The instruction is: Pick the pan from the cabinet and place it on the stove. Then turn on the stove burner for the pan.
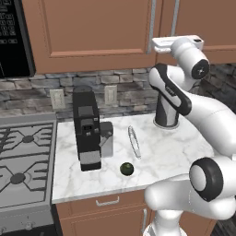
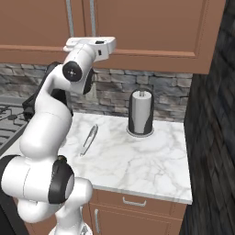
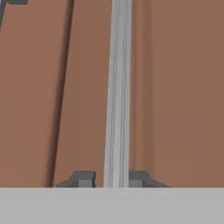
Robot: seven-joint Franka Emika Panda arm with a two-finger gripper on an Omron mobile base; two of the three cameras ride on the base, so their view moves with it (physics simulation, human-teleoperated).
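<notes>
The cabinet (image 1: 92, 32) hung closed above the counter (image 1: 156, 161), its reddish-brown doors shut, so the pan lay out of sight. In the hand view a slim silver bar handle (image 3: 117, 92) ran straight up the door panel and passed between the two dark fingertips (image 3: 84, 178) of the gripper (image 3: 111, 179). The fingers stood apart, one on each side of the bar, with a thin gap to the left one only; whether they touched the bar could not be told.

From the left base view the gripper (image 1: 159, 44) was raised to the lower edge of the cabinet doors, at about 1 o'clock from the counter's middle. The stove (image 1: 25, 161) sat at 9 o'clock of the counter, its grey grates bare.

On the counter a black coffee machine (image 1: 87, 131) stood at 10 o'clock, a dark round fruit (image 1: 126, 168) lay near the front edge at 6 o'clock, and a pair of silver tongs (image 1: 133, 141) lay near the centre. A paper-towel holder (image 2: 141, 112) stood at the back, by the stone backsplash (image 2: 170, 89).
</notes>
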